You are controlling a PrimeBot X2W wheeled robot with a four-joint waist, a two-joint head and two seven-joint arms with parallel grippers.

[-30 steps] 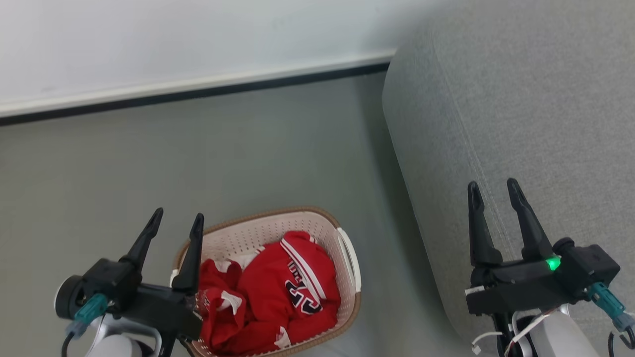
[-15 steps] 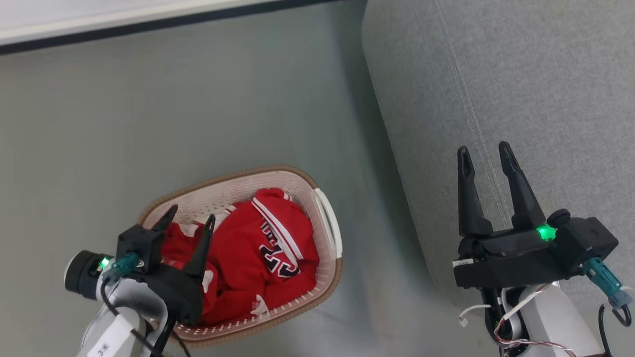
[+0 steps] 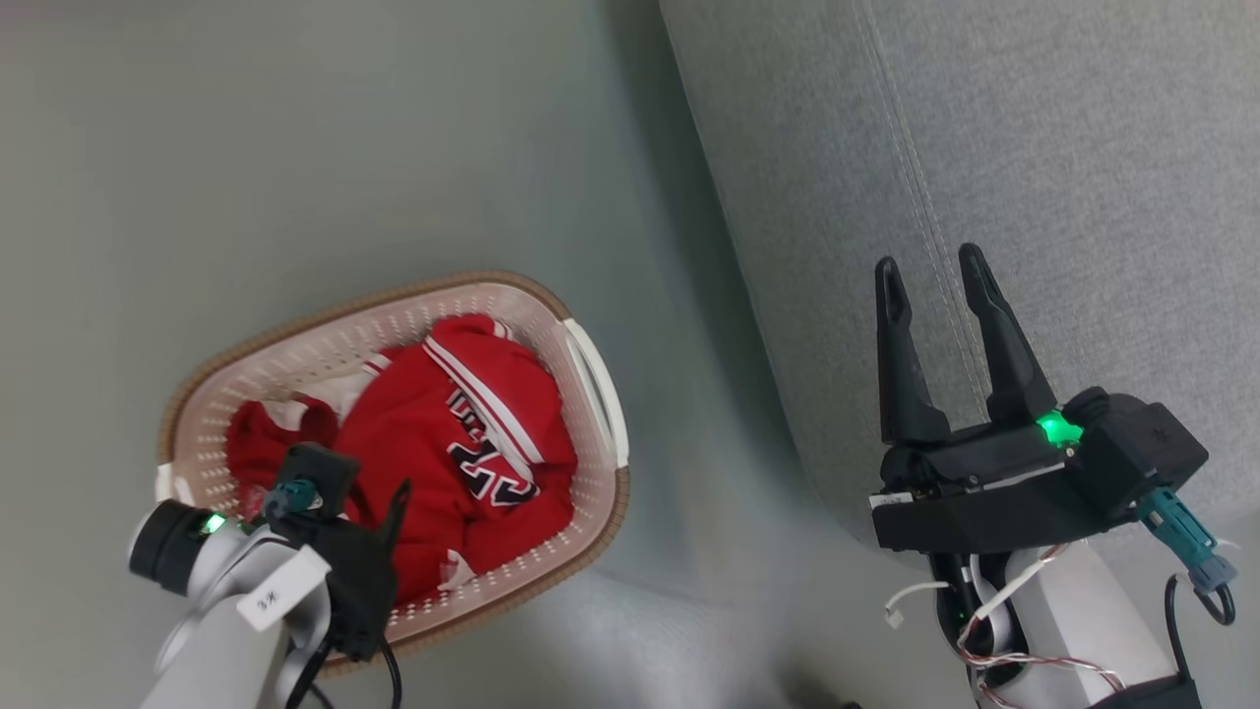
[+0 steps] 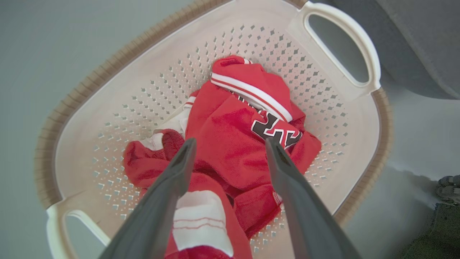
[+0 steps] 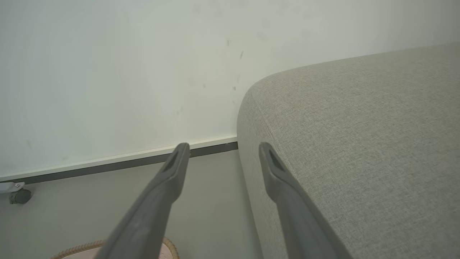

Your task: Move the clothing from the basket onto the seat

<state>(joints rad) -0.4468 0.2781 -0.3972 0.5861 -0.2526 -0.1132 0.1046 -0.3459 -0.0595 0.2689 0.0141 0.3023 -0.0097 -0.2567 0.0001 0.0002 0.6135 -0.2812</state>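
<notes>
The cream-white basket (image 3: 345,307) with its brown rim band stands on the floor, left of the seat (image 3: 1034,148). The red clothing (image 3: 433,433) lies crumpled inside it, the jersey with black numerals and white stripes (image 4: 251,93) on top. My left gripper (image 3: 369,502) points down into the basket near its close end. In the left wrist view the left gripper (image 4: 230,142) is open, its fingers straddling the red cloth just above it, holding nothing. My right gripper (image 3: 928,259) is open and empty above the seat's left edge (image 5: 359,126).
Grey floor (image 3: 295,148) surrounds the basket, with a narrow strip between it and the seat. In the right wrist view a white wall with a skirting board (image 5: 107,162) stands behind, and a small caster (image 5: 18,196) sits at its foot.
The head camera has tilted down, so the whole picture has shifted. My left gripper has tipped forward and dropped into the basket over the clothing. The right gripper stays open by the seat edge.
</notes>
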